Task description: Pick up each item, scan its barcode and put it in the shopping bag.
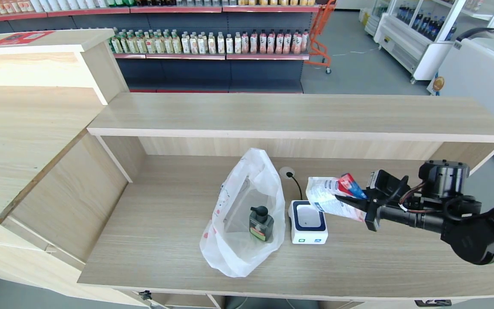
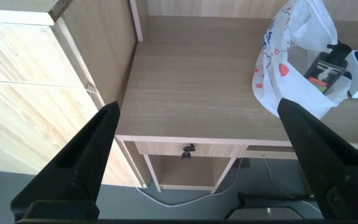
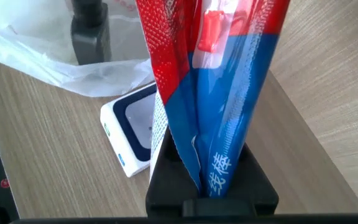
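Right gripper (image 1: 344, 198) clamped on the sealed end of a light, floppy-looking packet (image 1: 326, 198) near the scanner (image 1: 309, 223); that seam seems the firmest hold

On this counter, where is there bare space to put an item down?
The counter is bare between the side wall and the shopping bag, and along the front edge right of the scanner. The middle is crowded: bag, scanner and the pouch held in the right gripper are close together.
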Controlling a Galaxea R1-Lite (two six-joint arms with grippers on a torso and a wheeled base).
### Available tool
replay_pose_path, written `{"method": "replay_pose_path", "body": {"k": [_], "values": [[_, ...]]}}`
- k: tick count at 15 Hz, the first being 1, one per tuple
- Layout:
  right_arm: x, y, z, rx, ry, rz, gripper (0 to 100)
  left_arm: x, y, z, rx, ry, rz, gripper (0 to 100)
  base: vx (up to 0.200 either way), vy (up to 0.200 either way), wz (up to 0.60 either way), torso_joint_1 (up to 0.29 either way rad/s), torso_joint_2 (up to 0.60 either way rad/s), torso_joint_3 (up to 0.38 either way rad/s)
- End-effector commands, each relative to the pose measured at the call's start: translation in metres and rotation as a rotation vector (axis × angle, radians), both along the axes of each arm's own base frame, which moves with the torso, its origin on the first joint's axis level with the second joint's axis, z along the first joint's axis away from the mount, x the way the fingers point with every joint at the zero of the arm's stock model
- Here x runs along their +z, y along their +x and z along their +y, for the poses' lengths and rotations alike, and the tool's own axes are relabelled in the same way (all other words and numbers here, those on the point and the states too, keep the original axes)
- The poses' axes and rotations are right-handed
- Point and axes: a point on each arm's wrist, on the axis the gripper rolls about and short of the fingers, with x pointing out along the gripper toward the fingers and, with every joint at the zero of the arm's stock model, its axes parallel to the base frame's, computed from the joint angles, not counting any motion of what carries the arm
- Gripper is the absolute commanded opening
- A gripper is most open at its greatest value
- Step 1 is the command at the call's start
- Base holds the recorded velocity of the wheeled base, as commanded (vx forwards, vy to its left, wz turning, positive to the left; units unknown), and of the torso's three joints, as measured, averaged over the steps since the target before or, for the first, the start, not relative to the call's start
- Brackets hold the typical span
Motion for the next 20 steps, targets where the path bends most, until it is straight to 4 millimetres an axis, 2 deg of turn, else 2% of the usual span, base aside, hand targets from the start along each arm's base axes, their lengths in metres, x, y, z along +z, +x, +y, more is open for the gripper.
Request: {"method": "replay_pose_path", "body": {"k": [1,7,14,18,20], "values": [[-0.028,0.011,-0.003,0.018,-0.015,0.043,0,0.0,0.0,0.0,0.0,0.0,-0.001,100,0.0,0.0,0.0,0.0,0.0,0.0],[-0.044,0.037,0.003,0.101,-0.024,-0.012,0,0.0,0.0,0.0,0.0,0.0,-0.001,100,0.0,0.0,0.0,0.0,0.0,0.0],[-0.052,0.058,0.023,0.188,-0.021,-0.061,0,0.0,0.0,0.0,0.0,-0.002,0.0,100,0.0,0.0,0.0,0.0,0.0,0.0],[-0.046,0.059,0.026,0.194,-0.022,-0.079,0,0.0,0.0,0.0,0.0,-0.002,0.0,100,0.0,0.0,0.0,0.0,0.0,0.0],[-0.034,0.056,0.026,0.193,-0.021,-0.102,0,0.0,0.0,0.0,0.0,-0.002,0.0,100,0.0,0.0,0.0,0.0,0.0,0.0]]}}
